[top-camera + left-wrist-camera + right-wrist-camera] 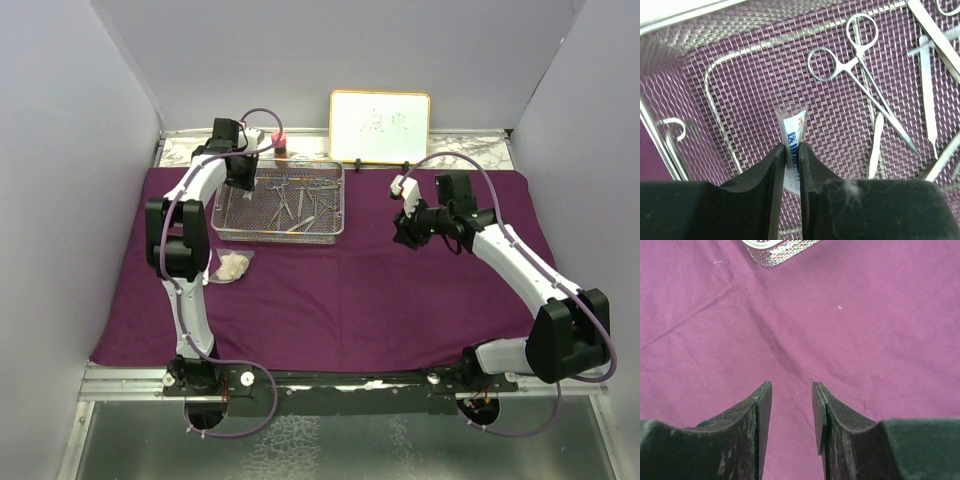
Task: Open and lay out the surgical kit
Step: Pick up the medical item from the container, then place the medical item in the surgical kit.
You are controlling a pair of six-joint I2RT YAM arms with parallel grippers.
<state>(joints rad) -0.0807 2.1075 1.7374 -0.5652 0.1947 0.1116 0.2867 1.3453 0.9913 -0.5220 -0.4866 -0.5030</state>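
The dark purple cloth (330,290) lies spread flat over the table. The silver wire-mesh tray (228,233) stands on its far left part and holds several steel forceps and clamps (298,200). My left gripper (793,150) hangs over the tray's left end, shut on a small white packet (793,131) with blue print; ring-handled forceps (860,65) lie beside it. A gauze pad in a clear wrapper (232,266) lies on the cloth in front of the tray. My right gripper (788,390) is open and empty above bare cloth, right of the tray (777,252).
A framed whiteboard (380,127) leans against the back wall. A small pink-capped bottle (279,141) stands behind the tray. Grey walls close in left, right and behind. A metal rail (330,380) runs along the near edge.
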